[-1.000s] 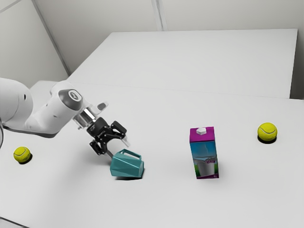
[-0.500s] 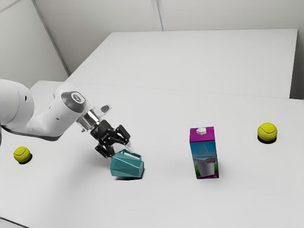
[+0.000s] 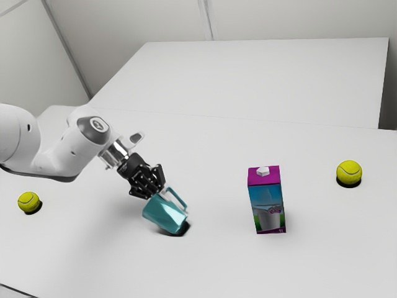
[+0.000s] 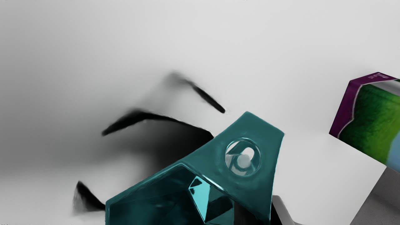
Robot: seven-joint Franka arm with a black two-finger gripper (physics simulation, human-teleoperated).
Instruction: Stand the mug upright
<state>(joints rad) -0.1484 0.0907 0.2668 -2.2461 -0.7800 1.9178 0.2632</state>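
Lower left of centre, a teal mug (image 3: 164, 214) is held tilted, its wall pinched by the nearly closed black gripper (image 3: 159, 192). Full uprighting is left to be done.

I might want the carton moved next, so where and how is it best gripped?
Probably mid-height on the carton, coming level from the mug's side, fingers on opposite walls: it stands upright, its sides are flat, and that approach avoids the cap.
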